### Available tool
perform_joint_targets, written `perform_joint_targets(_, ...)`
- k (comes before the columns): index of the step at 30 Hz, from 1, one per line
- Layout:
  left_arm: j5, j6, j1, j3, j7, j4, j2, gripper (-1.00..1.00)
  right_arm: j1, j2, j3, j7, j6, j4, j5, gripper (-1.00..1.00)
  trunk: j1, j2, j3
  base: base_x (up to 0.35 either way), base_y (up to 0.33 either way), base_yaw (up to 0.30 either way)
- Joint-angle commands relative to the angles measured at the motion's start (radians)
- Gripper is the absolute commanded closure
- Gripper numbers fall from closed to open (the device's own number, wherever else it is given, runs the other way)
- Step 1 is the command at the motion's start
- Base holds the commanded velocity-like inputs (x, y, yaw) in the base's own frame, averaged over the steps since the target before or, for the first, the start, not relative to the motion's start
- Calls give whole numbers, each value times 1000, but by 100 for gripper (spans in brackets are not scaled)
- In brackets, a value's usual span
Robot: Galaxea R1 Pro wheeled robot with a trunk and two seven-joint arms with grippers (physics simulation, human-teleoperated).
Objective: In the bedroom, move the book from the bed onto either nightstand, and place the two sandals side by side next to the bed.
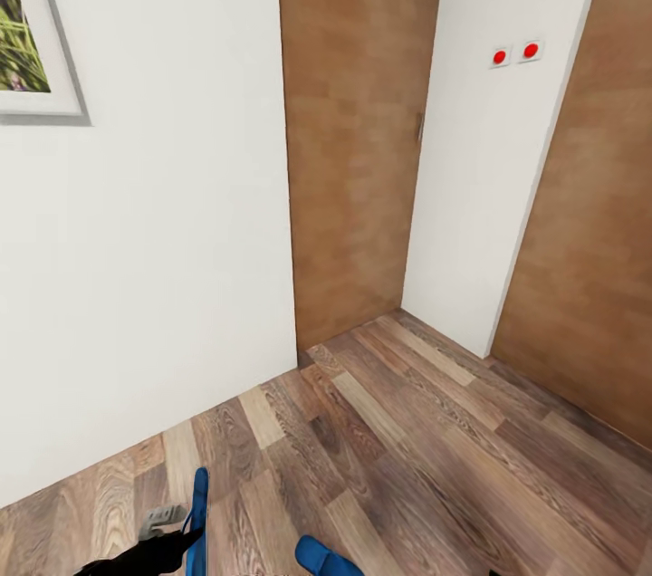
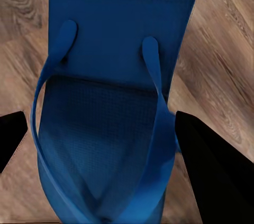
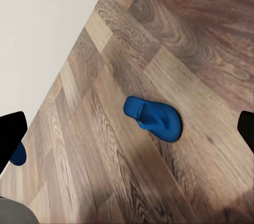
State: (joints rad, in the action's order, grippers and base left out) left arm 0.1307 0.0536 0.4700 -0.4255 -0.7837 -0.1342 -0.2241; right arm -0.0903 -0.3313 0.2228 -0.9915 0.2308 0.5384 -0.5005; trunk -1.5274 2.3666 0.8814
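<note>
One blue sandal [image 2: 106, 102] is held on edge between the left gripper's [image 1: 172, 544] fingers [image 2: 211, 166], which appear closed against its sides; it seems lifted for carrying toward the bed. A second sandal [image 3: 153, 118] lies flat on the wood floor [image 1: 407, 449], well apart from the right gripper's spread, empty fingers [image 3: 11, 137]. Counted: two sandals, two wooden doors [image 1: 358, 132], two red wall buttons [image 1: 514, 54], one framed picture [image 1: 36, 33].
</note>
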Motion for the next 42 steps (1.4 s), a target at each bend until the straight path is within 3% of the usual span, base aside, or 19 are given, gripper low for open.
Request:
perform_joint_targets(1, 11, 6, 1, -8, -3, 1, 0, 100, 0, 0, 1, -3, 10, 0, -7, -100, 0, 0, 2, 7, 0, 244)
perform_joint_targets(42, 12, 6, 1, -7, -3, 1, 0, 100, 0, 0, 1, -4, 10, 0, -7, -100, 0, 0, 27, 20, -19, 248)
